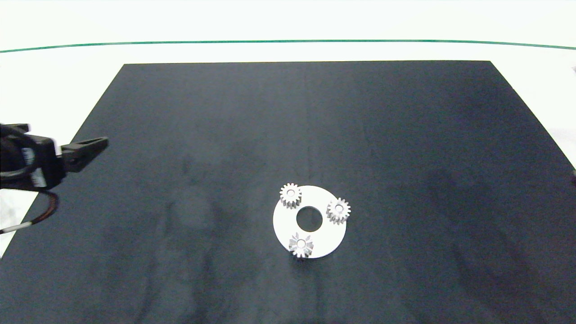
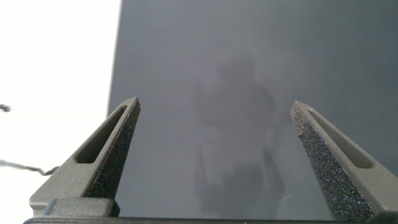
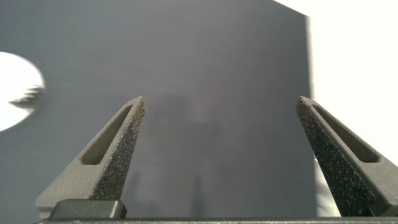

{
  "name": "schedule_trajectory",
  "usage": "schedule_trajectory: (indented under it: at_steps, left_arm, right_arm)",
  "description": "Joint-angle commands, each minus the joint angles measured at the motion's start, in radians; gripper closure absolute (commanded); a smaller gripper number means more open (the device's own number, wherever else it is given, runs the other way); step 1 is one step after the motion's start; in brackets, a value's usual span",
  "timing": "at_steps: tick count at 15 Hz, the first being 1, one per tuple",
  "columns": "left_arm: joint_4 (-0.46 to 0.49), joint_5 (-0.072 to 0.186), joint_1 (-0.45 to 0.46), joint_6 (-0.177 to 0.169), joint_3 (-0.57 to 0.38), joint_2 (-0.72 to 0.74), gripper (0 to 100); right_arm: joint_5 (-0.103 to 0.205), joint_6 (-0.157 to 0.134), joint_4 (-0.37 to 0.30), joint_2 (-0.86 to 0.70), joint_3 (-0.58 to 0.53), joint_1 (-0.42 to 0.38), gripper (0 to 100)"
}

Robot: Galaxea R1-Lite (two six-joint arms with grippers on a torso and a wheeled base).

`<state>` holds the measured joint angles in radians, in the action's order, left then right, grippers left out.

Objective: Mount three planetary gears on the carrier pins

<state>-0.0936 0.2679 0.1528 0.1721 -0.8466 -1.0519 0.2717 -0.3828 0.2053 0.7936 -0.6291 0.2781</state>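
On the dark mat point(image 1: 315, 135), the white disc point(image 1: 324, 234) lies flat, its centre hole facing up. Three planetary gears point(image 1: 290, 195) sit around that hole on the carrier pins, bores upright, near the disc's rim. The left gripper point(image 2: 214, 155) hovers well left of the disc, fingers spread, holding nothing. The right gripper point(image 3: 221, 155) gapes empty too, disc beside it.

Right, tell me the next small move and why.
Probably none beyond holding clear: all three planetary gears already sit on the white disc, and both the left gripper and right gripper are open and empty.
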Motion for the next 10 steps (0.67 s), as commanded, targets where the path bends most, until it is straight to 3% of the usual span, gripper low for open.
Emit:
schedule_trajectory:
  at_steps: [1, 4, 5, 7, 8, 10]
  left_arm:
    - [0.006, 0.002, -0.101, 0.035, 0.201, 0.506, 0]
    - [0.084, 0.002, -0.099, 0.036, 0.265, 0.694, 0]
    - [0.144, 0.002, -0.098, 0.038, 0.304, 0.770, 0]
    - [0.232, 0.002, -0.090, 0.050, 0.379, 0.908, 0]
    - [0.241, 0.002, -0.087, 0.055, 0.397, 0.935, 0]
    - [0.245, -0.002, -0.111, 0.047, 0.478, 0.984, 0]
  right_arm:
    - [0.003, -0.011, 0.000, -0.287, 0.134, -0.247, 0]
    - [0.006, -0.002, -0.001, -0.479, 0.244, -0.353, 0]
    - [0.030, -0.001, -0.006, -0.547, 0.279, -0.366, 0]
    - [0.110, -0.001, -0.024, -0.659, 0.333, -0.343, 0]
    - [0.116, -0.001, -0.037, -0.689, 0.344, -0.333, 0]
    - [0.164, -0.001, -0.060, -0.761, 0.384, -0.287, 0]
